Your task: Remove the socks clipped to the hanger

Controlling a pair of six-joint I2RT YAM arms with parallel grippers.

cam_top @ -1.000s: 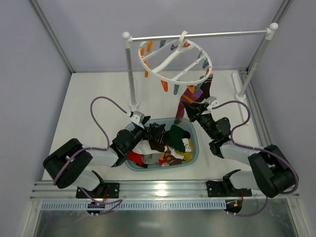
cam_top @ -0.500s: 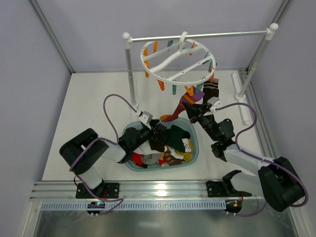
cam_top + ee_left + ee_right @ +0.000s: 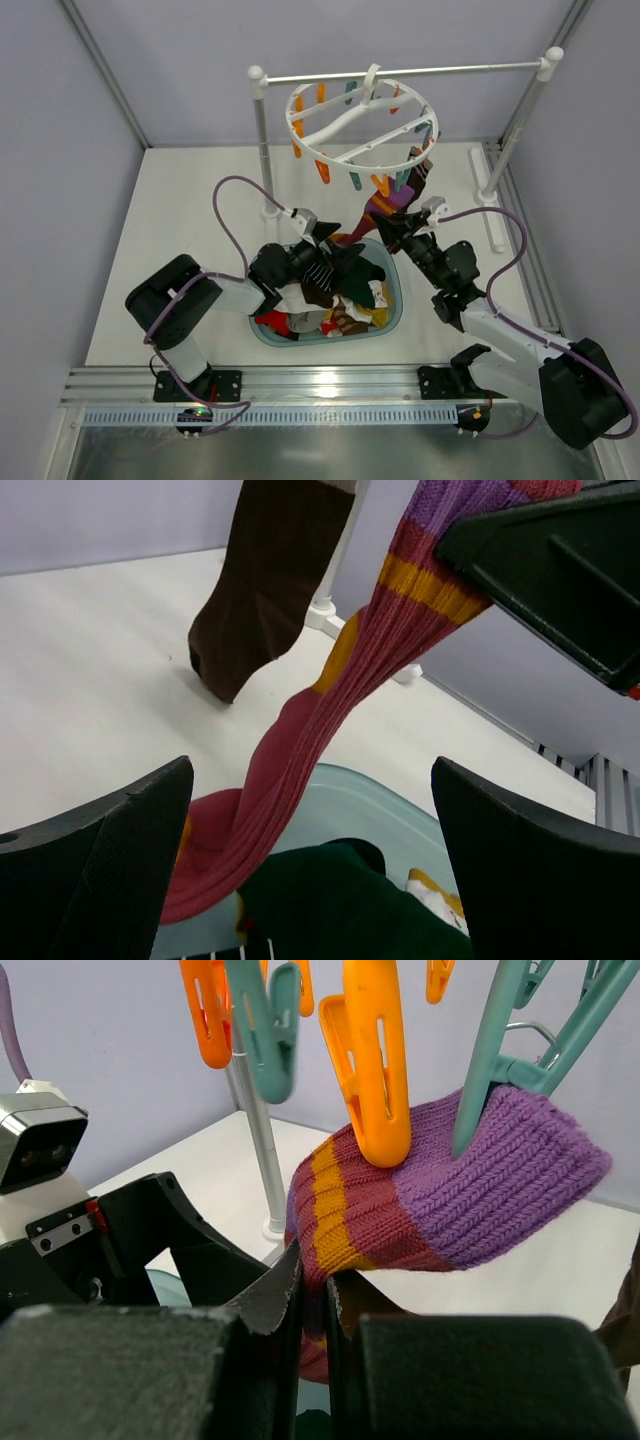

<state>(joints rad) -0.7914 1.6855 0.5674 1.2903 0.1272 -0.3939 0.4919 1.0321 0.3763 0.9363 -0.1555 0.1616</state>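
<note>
Overhead, top centre: hanger [image 3: 340, 125], a white ring with orange and teal clips [image 3: 372, 1060], hung on the rail stand [image 3: 263, 140]; bare bench [image 3: 180, 200] shows at frame left. The striped sock [image 3: 470, 1195], purple-red with orange bands, is clipped at the lower-right rim and trails to the teal tub [image 3: 395, 300]. Below the clips the right gripper [image 3: 313, 1280] is clamped on it. Beside its tail the left gripper [image 3: 312, 780] is spread wide. The brown sock [image 3: 265, 570] hangs just behind.

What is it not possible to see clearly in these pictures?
1. Brown sock: its clip is cut off by the top edge, left wrist view.
2. Striped sock: its lower part is hidden behind the right gripper, right wrist view.
3. Basket: some contents are under the left gripper, top view.
</note>
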